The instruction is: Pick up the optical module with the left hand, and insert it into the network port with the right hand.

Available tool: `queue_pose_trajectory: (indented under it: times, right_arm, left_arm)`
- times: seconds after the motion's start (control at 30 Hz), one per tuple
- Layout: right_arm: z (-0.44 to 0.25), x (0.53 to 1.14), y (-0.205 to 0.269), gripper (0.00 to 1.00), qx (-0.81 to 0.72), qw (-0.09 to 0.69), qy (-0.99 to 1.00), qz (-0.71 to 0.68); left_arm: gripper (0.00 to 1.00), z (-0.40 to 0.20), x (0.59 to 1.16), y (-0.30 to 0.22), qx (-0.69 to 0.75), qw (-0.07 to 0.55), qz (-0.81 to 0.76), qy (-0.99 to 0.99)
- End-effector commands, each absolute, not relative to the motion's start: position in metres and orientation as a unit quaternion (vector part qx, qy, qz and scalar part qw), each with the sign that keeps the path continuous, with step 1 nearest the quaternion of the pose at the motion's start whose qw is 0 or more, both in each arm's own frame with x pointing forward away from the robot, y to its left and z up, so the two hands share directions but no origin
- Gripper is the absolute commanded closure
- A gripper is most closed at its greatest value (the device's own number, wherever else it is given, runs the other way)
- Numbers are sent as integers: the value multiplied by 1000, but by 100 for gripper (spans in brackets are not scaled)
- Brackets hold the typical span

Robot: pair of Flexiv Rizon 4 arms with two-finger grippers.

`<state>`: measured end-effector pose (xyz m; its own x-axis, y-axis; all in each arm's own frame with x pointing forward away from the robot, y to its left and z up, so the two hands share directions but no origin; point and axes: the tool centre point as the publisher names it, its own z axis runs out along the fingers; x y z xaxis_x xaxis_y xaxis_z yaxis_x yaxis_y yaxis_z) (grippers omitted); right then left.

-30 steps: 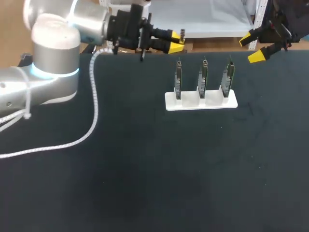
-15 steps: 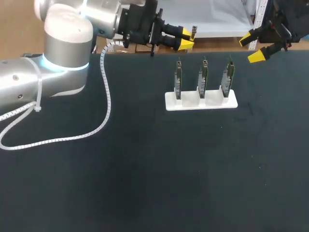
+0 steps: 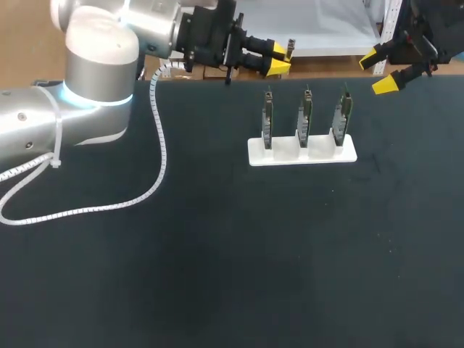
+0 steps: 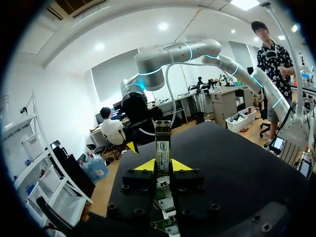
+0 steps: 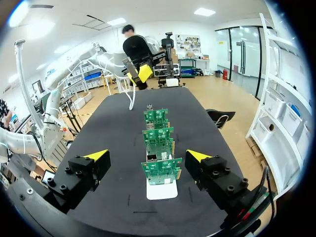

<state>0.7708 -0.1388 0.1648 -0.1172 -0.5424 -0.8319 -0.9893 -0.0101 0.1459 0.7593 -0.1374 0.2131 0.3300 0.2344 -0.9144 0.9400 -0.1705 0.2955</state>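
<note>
Pinching the optical module (image 4: 162,148) by one end above the tabletop's (image 3: 217,254) far edge, the left claw (image 3: 277,59) could let it tilt or slip during handover to the spread right claw (image 3: 378,71) near the far right corner, leaving it misaligned for insertion at the upright boards (image 3: 303,119).

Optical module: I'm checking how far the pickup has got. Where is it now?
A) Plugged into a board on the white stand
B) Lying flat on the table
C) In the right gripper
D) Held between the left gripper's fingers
D: in the left wrist view the module stands upright between the yellow tips of the left gripper, with both tips pressing on it from either side.
</note>
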Motion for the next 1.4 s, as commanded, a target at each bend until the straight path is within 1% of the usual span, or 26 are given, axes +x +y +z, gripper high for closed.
queue_pose_trajectory:
  times: [0.03,0.13,0.3,0.37,0.5,0.6,0.77,1.13,1.4]
  right_arm:
    - [165,768,-139,0,-597,293,641,383]
    - [165,768,-139,0,-597,293,641,383]
    - [165,768,-139,0,-597,293,641,383]
    - [165,768,-139,0,-597,293,641,383]
    - [165,768,-139,0,-597,293,641,383]
    - [165,768,-139,0,-597,293,641,383]
    - [165,768,-139,0,-597,293,641,383]
    - [165,768,-139,0,-597,293,641,383]
    - [165,768,-139,0,-597,293,641,383]
  left_arm:
    - [100,213,758,-137,666,471,-374,441]
    - [100,211,757,-136,661,472,-377,445]
    - [100,203,751,-126,611,479,-384,500]
    - [100,201,748,-120,576,495,-396,515]
    - [100,199,742,-116,563,498,-368,548]
    - [100,199,740,-118,539,515,-372,553]
    - [100,199,740,-134,504,543,-391,546]
    - [100,200,753,-173,508,553,-400,526]
    - [100,195,758,-205,527,539,-406,516]
